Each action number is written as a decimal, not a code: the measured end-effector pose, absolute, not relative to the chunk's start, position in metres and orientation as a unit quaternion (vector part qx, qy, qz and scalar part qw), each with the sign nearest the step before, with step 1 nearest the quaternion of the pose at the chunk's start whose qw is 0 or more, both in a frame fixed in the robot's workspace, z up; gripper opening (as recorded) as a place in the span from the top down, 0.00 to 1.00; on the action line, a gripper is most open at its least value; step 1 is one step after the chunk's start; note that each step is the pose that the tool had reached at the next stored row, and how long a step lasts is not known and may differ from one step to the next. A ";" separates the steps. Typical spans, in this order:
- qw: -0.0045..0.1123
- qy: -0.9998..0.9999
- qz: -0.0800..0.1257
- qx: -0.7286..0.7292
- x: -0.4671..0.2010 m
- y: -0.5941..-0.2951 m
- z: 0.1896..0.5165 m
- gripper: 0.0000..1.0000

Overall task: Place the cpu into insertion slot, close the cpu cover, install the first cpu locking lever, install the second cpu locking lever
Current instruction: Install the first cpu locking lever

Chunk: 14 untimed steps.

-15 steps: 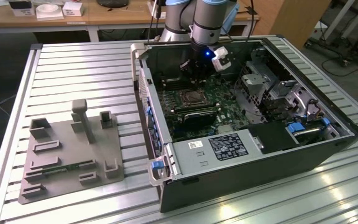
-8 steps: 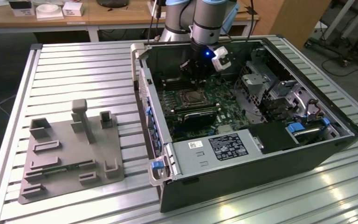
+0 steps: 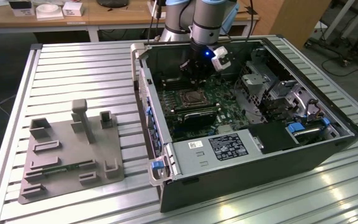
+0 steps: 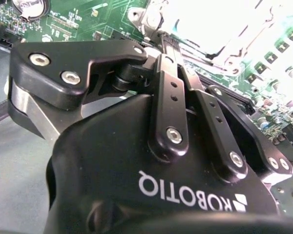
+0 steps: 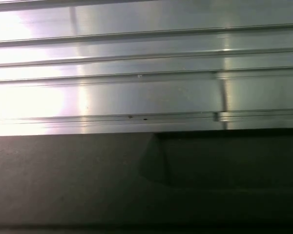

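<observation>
Black hand (image 4: 173, 46), fingers drawn narrow, just above the insertion slot (image 3: 192, 97) inside the computer case (image 3: 303, 158).

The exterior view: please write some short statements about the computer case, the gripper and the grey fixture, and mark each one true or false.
1. The computer case lies open on the slatted table. True.
2. The gripper is above the grey fixture. False: it is inside the case, over the motherboard near the cpu socket.
3. The grey fixture stands at the exterior view's left of the case. True.
4. The grey fixture lies inside the case. False: it rests on the table outside it.
</observation>
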<state>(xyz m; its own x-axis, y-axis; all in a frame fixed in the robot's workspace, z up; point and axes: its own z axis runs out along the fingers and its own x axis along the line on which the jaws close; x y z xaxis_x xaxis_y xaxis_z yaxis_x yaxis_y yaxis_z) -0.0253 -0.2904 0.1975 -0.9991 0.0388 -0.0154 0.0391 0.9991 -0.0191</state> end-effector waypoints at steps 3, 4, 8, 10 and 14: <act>0.008 1.000 -0.010 0.020 -0.025 -0.290 0.198 0.90; 0.008 1.000 -0.010 0.020 -0.025 -0.290 0.198 0.90; 0.008 1.000 -0.009 0.020 -0.025 -0.290 0.199 0.90; 0.008 1.000 -0.009 0.020 -0.025 -0.290 0.200 0.90; 0.007 1.000 -0.009 0.020 -0.025 -0.290 0.200 0.90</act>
<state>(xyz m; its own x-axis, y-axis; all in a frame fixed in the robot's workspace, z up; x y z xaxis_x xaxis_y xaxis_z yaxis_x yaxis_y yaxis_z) -0.0253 -0.2903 0.1996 -0.9991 0.0390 -0.0153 0.0392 0.9991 -0.0177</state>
